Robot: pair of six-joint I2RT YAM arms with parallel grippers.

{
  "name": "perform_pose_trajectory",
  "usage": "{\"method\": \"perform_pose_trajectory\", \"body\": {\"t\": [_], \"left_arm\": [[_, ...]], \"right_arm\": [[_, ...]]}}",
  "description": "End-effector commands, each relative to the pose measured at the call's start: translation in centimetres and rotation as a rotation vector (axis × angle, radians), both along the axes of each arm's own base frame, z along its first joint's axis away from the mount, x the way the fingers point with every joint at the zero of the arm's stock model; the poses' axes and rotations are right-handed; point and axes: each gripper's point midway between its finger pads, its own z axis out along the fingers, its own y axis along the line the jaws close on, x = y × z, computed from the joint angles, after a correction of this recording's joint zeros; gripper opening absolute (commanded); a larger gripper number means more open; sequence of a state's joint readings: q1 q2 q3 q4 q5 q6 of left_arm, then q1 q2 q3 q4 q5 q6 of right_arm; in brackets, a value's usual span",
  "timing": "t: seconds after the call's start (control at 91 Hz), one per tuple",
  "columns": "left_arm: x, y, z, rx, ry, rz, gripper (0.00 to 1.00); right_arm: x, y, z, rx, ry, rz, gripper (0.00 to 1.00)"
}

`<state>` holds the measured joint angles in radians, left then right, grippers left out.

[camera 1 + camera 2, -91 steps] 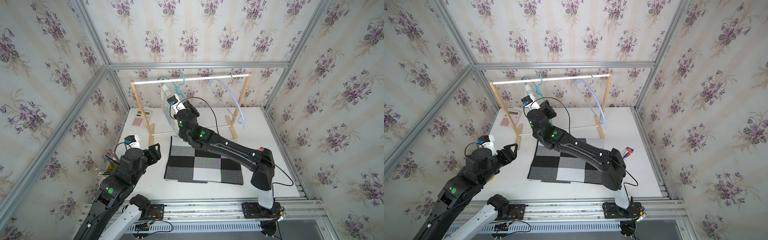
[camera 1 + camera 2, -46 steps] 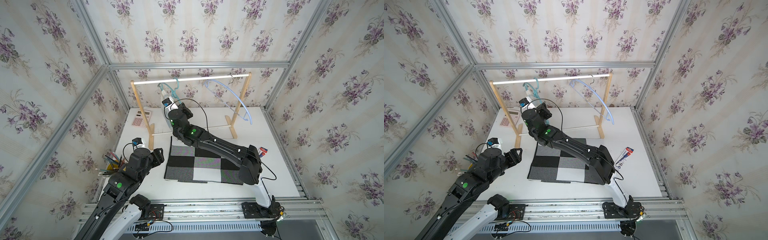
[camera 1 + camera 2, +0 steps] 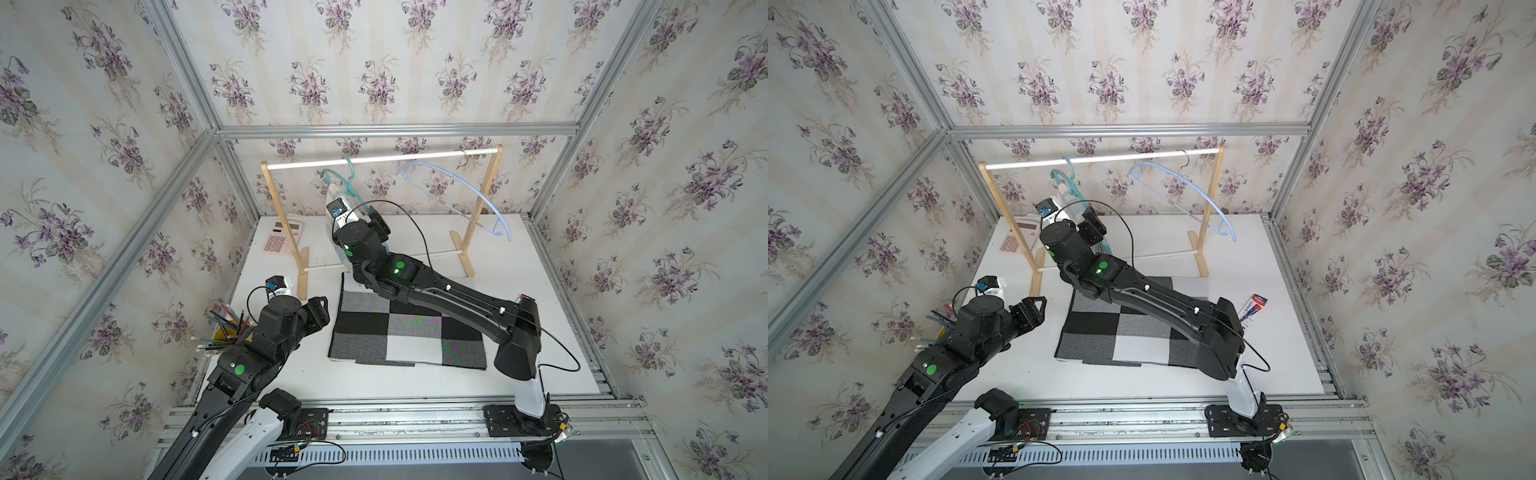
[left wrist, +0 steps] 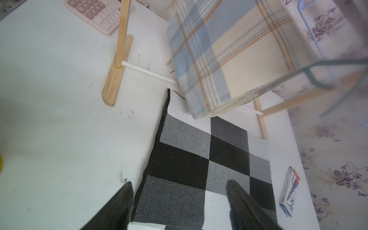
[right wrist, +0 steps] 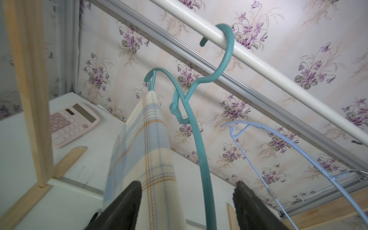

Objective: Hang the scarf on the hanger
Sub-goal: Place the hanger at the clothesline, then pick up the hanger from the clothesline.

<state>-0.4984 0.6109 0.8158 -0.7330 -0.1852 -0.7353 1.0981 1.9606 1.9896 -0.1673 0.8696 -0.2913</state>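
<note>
Right gripper (image 5: pixel 187 185) stands with its jaws wide apart. Between them hang the plaid scarf (image 5: pixel 147 155) and the teal hanger (image 5: pixel 201 151) carrying it, hooked over the rail (image 5: pixel 258 65) above the gripper. Whether the cloth brushes a finger cannot be told. That scarf looks hung already. A checked scarf (image 4: pixel 191 165) lies flat on the table (image 3: pixel 374 386) just below and ahead of the left gripper (image 4: pixel 179 182), which is likewise spread and empty. Its long axis runs away from that gripper toward the right arm's base, under the right forearm. The left gripper is nearer its edge. The empty pale blue hanger (image 5: pixel 248 123) hangs beyond the right gripper, further along the rail.
</note>
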Motion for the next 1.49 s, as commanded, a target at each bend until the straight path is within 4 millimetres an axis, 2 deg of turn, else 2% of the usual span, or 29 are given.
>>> {"method": "perform_pose_trajectory", "body": {"t": [0.0,0.066,0.143,0.253,0.308,0.385,0.484,0.571,0.725,0.802,0.89,1.143,1.297,1.484], "left_arm": [[-0.1,-0.3,0.9,-0.014,-0.021,-0.021,0.75],[-0.2,-0.5,1.1,-0.018,-0.025,-0.039,0.75],[-0.4,-0.9,1.4,-0.019,-0.030,-0.070,0.75],[-0.5,-1.6,1.5,-0.027,-0.040,-0.114,0.75],[-0.5,-2.0,1.5,-0.043,-0.048,-0.132,0.75],[-0.3,-2.9,1.3,-0.082,-0.052,-0.158,0.74],[0.3,-4.2,0.7,-0.126,-0.050,-0.192,0.74],[1.0,-5.4,-0.2,-0.151,-0.040,-0.225,0.73],[1.6,-7.3,-1.2,-0.187,-0.028,-0.297,0.73],[1.7,-7.9,-1.4,-0.194,-0.030,-0.326,0.73],[1.6,-8.3,-1.5,-0.203,-0.037,-0.347,0.73],[1.5,-8.9,-2.3,-0.198,-0.046,-0.393,0.73],[1.6,-8.8,-2.5,-0.175,-0.048,-0.397,0.73],[1.9,-8.8,-3.2,-0.169,-0.034,-0.385,0.73]], "right_arm": [[-2.3,-1.0,0.9,0.131,0.107,0.107,0.85],[-4.2,-1.9,1.4,0.174,0.172,0.187,0.99],[-6.5,-3.4,1.8,0.226,0.257,0.275,1.00],[-8.3,-8.3,2.9,0.331,0.304,0.303,1.00],[-7.8,-12.0,3.3,0.379,0.296,0.249,1.00],[-6.3,-18.1,3.4,0.439,0.260,0.116,0.99],[-4.8,-24.1,3.7,0.489,0.191,-0.017,0.98],[-3.3,-27.3,3.8,0.498,0.124,-0.083,0.97],[0.2,-31.0,4.4,0.515,-0.003,-0.081,1.00],[1.7,-32.0,3.7,0.541,-0.035,-0.013,1.00],[3.9,-33.3,2.4,0.544,0.118,0.000,1.00],[6.2,-31.7,-0.9,0.465,0.253,0.107,0.99],[7.5,-31.4,-1.9,0.456,0.293,0.111,0.97],[7.9,-29.6,-2.7,0.468,0.341,0.180,0.82]]}}
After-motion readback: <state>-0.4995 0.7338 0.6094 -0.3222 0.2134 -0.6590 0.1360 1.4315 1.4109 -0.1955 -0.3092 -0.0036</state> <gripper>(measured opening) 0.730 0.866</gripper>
